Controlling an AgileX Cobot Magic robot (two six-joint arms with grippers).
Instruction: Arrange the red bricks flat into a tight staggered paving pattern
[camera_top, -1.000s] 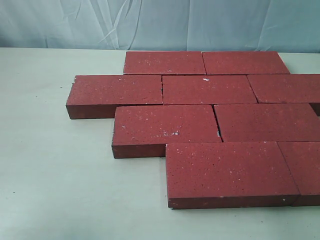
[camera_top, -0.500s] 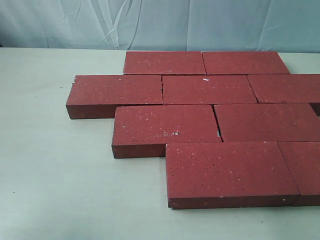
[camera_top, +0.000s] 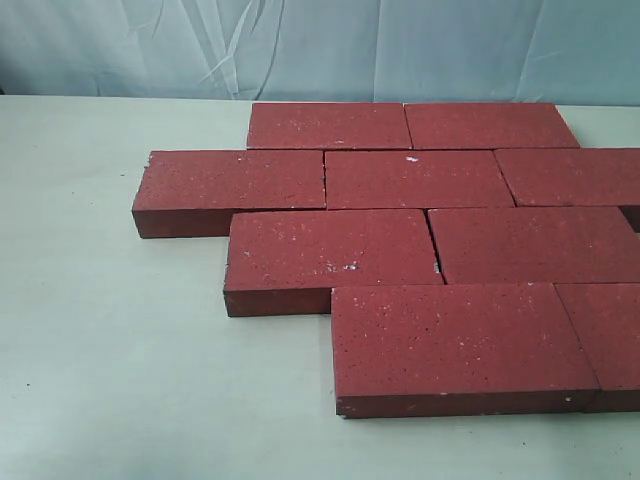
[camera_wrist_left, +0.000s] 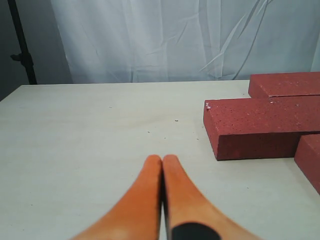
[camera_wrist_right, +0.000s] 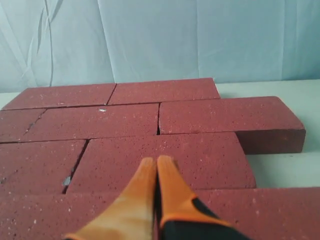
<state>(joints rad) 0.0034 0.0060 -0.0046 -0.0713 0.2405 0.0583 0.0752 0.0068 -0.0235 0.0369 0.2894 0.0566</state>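
Four staggered rows of red bricks (camera_top: 415, 180); wrist views alone show left gripper (camera_wrist_left: 162, 159) beside them, right gripper (camera_wrist_right: 156, 161) above, jaws pressed together, empty.

Cut by frame edges: red bricks (camera_wrist_left: 310, 165) ahead and aside of left gripper (camera_wrist_left: 162, 159); beneath right gripper (camera_wrist_right: 157, 161) too. Gripper bases blurred, cropped.

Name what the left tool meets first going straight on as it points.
The left tool likely meets only bare table, then the white curtain; the red bricks lie aside.
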